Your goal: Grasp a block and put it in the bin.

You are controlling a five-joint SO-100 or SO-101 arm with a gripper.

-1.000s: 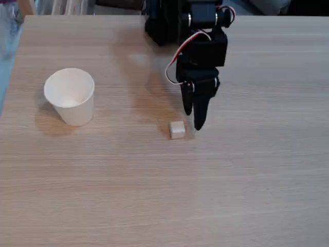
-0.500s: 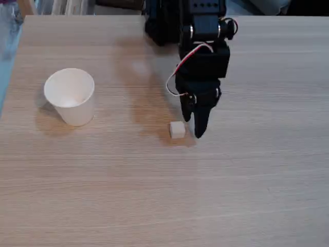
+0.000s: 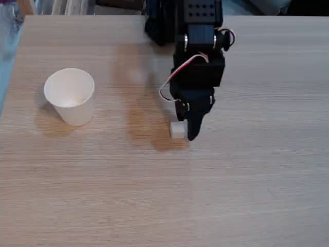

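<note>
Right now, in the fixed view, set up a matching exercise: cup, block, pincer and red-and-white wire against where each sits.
Things:
1. cup
2. block
3. pincer
4. red-and-white wire

Places:
A. looping down the arm's left side
B. standing alone at the left of the table
C. lying on the table at the pincer's tip
D. pointing down at the block's right side

Pairs: 1-B, 2-C, 3-D, 4-A
</note>
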